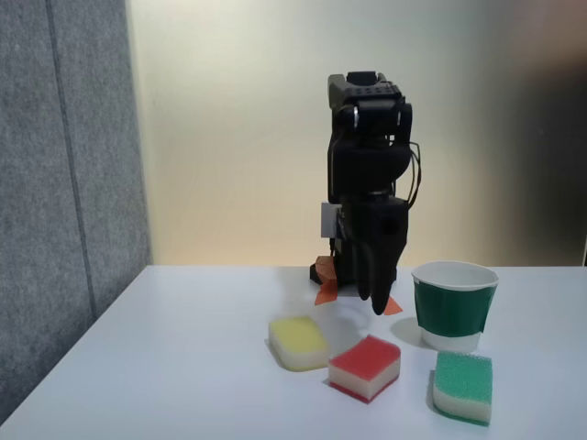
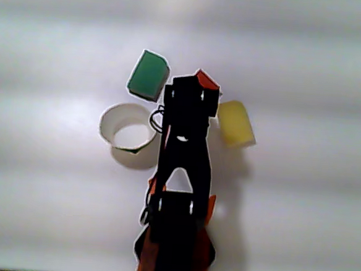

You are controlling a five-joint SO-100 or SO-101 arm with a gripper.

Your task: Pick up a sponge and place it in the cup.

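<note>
Sponge [image 1: 365,366] lies flat near the table's [image 1: 165,367] front edge, long axis diagonal; gripper [image 1: 376,298] aperture indeterminate, holding nothing.

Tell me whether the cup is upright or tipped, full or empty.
The cup stands upright, rim up. Its visible interior looks empty, showing white.

We see a porous, matt red sponge [image 1: 365,366], a smooth paper cup [image 1: 453,306], and a smooth, faintly glossy white table [image 1: 183,367].
</note>
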